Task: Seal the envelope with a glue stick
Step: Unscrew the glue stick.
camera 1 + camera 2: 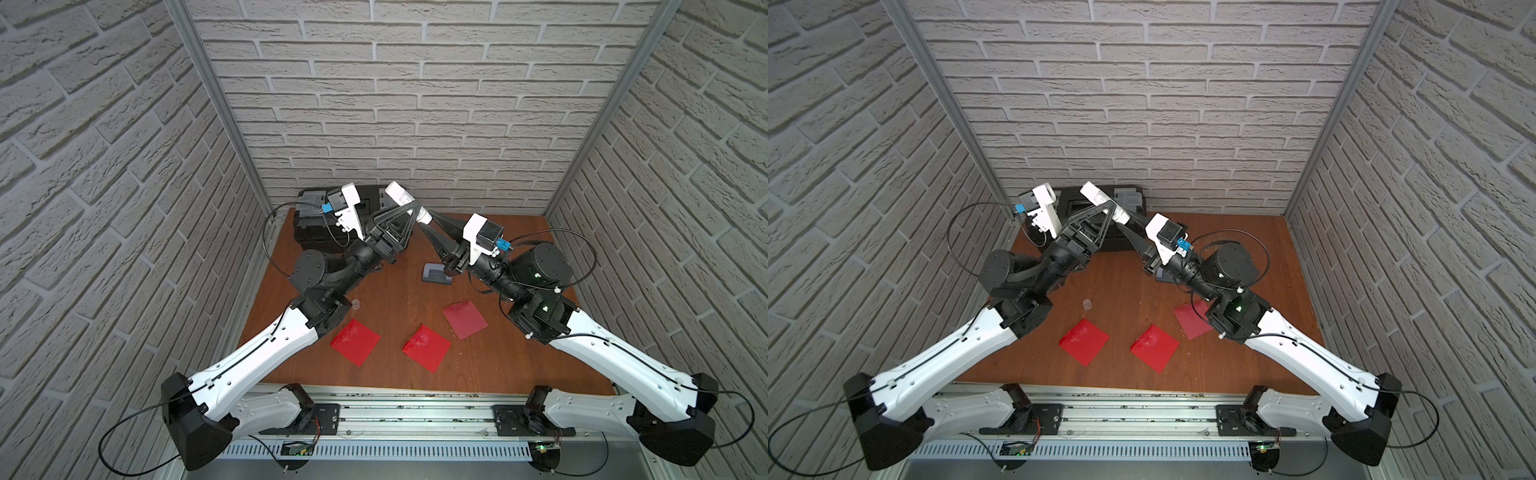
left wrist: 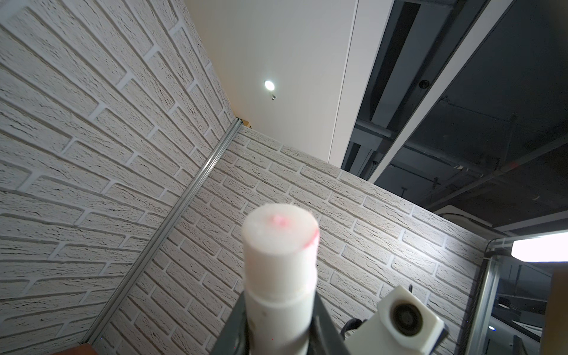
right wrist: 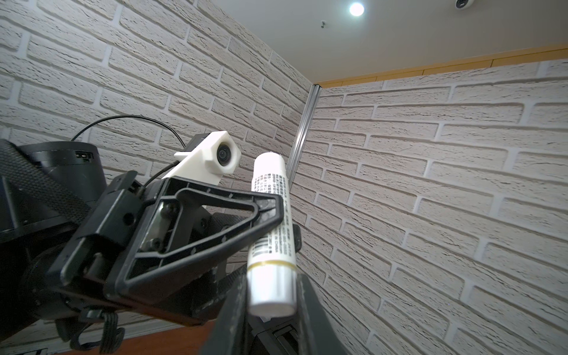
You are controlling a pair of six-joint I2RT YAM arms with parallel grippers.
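Observation:
The glue stick (image 1: pixel 400 194) (image 1: pixel 1096 195) is held high above the back of the table, tilted, between both grippers. My left gripper (image 1: pixel 409 206) (image 2: pixel 278 322) is shut on its labelled body (image 3: pixel 270 181). The bare glue tip (image 2: pixel 280 233) stands out beyond the fingers, smeared with red, with no cap on it. My right gripper (image 1: pixel 428 219) (image 3: pixel 272 290) is shut on the stick's plain white bottom end. A small clear cap (image 1: pixel 356 304) (image 1: pixel 1087 304) lies on the table. Three red envelopes (image 1: pixel 355 342) (image 1: pixel 427 347) (image 1: pixel 464 319) lie flat near the front.
A grey-blue hole punch (image 1: pixel 436 274) sits under the right wrist. A black toolbox (image 1: pixel 311 220) stands at the back left against the brick wall. The wooden table (image 1: pixel 395 291) is walled on three sides.

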